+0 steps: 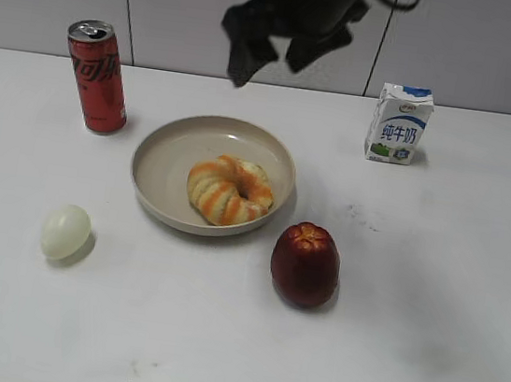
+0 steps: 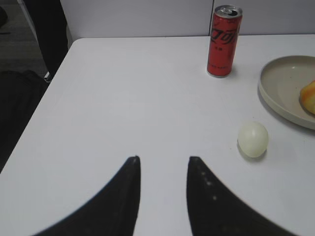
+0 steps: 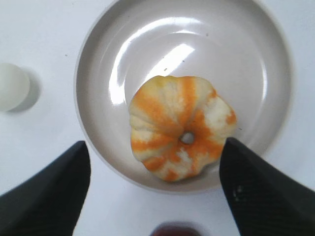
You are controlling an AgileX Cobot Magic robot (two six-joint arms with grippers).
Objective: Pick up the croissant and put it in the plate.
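Observation:
The croissant (image 1: 230, 191), a pale yellow ring with orange stripes, lies inside the beige plate (image 1: 172, 147), toward its front right. In the right wrist view the croissant (image 3: 179, 127) sits in the plate (image 3: 98, 64) straight below. My right gripper (image 1: 270, 47) hangs high above the plate, open and empty; its fingers (image 3: 155, 147) are spread wide. My left gripper (image 2: 163, 160) is open and empty over bare table at the left, and does not show in the exterior view. The left wrist view shows the plate's edge (image 2: 278, 93) with a sliver of croissant (image 2: 309, 96).
A red cola can (image 1: 97, 76) stands back left of the plate. A pale egg (image 1: 66, 232) lies front left. A dark red apple (image 1: 305, 264) stands front right. A milk carton (image 1: 399, 124) stands back right. The table's left edge (image 2: 47, 96) is near my left gripper.

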